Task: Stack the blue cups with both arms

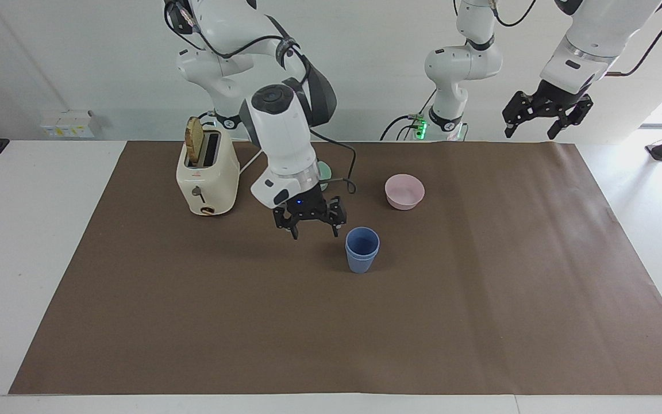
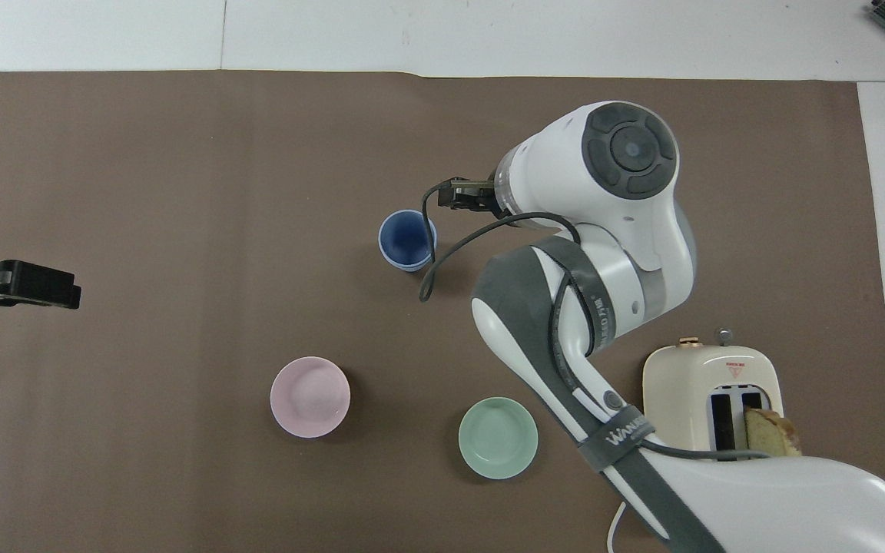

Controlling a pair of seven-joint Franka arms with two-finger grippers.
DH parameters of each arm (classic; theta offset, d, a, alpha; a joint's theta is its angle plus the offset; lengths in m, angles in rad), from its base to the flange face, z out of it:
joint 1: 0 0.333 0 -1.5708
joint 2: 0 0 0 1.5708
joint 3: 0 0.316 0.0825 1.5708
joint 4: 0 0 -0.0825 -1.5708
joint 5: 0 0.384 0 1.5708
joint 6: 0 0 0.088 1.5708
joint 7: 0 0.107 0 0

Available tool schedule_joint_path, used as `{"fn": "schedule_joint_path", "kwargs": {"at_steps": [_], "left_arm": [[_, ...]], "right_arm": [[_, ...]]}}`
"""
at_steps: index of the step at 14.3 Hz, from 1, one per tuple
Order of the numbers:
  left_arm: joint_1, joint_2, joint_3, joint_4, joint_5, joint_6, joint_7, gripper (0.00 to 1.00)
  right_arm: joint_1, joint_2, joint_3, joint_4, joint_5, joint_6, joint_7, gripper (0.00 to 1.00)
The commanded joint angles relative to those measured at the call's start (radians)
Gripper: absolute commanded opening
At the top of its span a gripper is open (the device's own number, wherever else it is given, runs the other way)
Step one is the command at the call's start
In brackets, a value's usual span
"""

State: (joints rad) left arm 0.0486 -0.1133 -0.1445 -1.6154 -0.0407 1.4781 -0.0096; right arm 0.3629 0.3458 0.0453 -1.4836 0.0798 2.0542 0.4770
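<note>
Blue cups point(image 1: 362, 249) sat nested, mid-frame on the worktop point(image 1: 250, 322). Right gripper point(image 1: 311, 228) hung beside them, fingers released. Left gripper point(image 1: 543, 122) waited upper right, fingers spread too.

**Cups nested mid-tabletop**

The cups point(image 1: 362, 249) stand one inside the other near the middle of the tabletop point(image 1: 331, 322). Two bowls lie nearer to the robots: one bowl point(image 1: 404, 191) toward the left arm's end, the other bowl point(image 2: 498, 438) toward the right arm's end. The toaster point(image 1: 207, 175) stands beside that second bowl, closer still to the right arm's end, with a bread slice point(image 1: 194, 140) in its slot.
</note>
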Motion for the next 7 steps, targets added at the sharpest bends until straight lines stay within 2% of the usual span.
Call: {"fn": "schedule_joint_path", "kwargs": {"at_steps": [1, 4, 7], "left_arm": [[0.011, -0.017, -0.003, -0.015, -0.013, 0.005, -0.003, 1.0], [0.011, -0.017, -0.001, -0.015, -0.013, 0.005, -0.003, 1.0], [0.011, -0.017, -0.001, -0.015, -0.013, 0.005, -0.003, 1.0]], "right_arm": [[-0.051, -0.033, 0.01, 0.048, -0.012, -0.097, -0.014, 1.0], [-0.123, -0.086, 0.01, 0.051, -0.012, -0.161, -0.018, 1.0], [-0.208, -0.128, 0.014, 0.057, -0.014, -0.239, -0.136, 1.0]]}}
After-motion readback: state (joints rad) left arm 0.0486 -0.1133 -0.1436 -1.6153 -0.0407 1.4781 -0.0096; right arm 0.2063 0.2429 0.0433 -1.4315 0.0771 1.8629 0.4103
